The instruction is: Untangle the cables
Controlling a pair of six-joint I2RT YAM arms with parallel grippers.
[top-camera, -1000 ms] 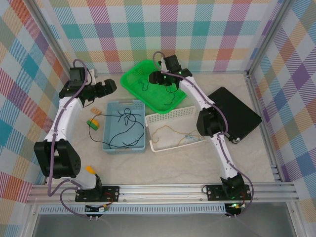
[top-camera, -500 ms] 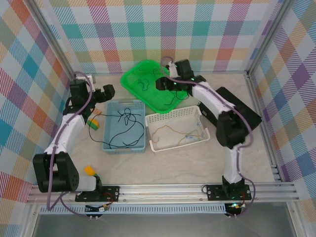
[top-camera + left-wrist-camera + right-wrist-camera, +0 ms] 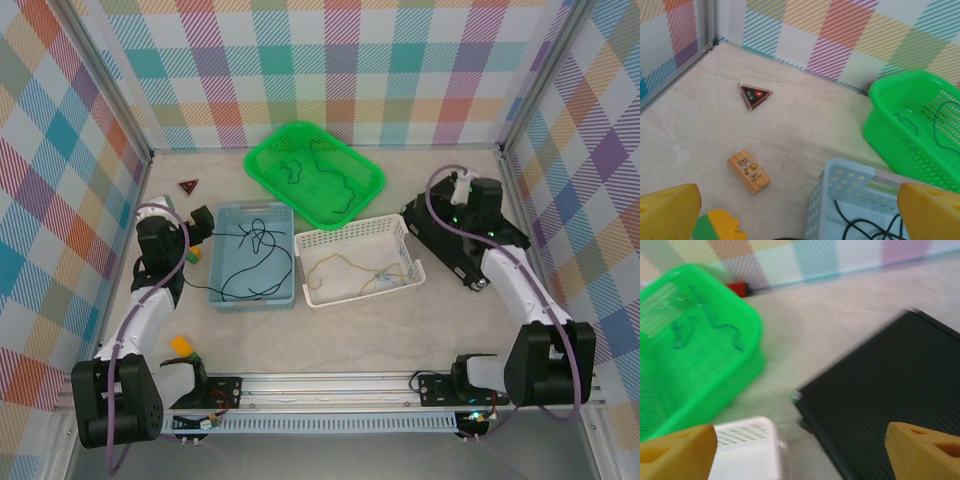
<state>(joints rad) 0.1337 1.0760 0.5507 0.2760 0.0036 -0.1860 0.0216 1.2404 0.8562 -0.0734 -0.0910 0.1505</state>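
Note:
The cables lie sorted in three baskets. Dark green cables (image 3: 300, 168) rest in the green basket (image 3: 366, 176), a black cable (image 3: 255, 245) in the blue basket (image 3: 222, 292), and a tan-yellow cable (image 3: 350, 265) in the white basket (image 3: 352, 297). My left gripper (image 3: 203, 218) hovers left of the blue basket, open and empty; its yellow fingers (image 3: 670, 212) stand wide apart, with the black cable (image 3: 865, 227) just ahead. My right gripper (image 3: 452, 196) hangs over the black slab (image 3: 500, 240), open and empty, fingers (image 3: 922, 450) far apart. The green cables (image 3: 725, 332) show blurred in the right wrist view.
A red triangle piece (image 3: 188, 185), a small orange block (image 3: 749, 171) and a yellow-green toy (image 3: 188, 252) lie on the table left of the blue basket (image 3: 840, 185). Checkered walls close the back and sides. Bare table lies in front of the baskets.
Both arms have pulled back from the baskets. The right gripper left the green basket and swung right over the black slab. The left gripper drew back toward the near left.

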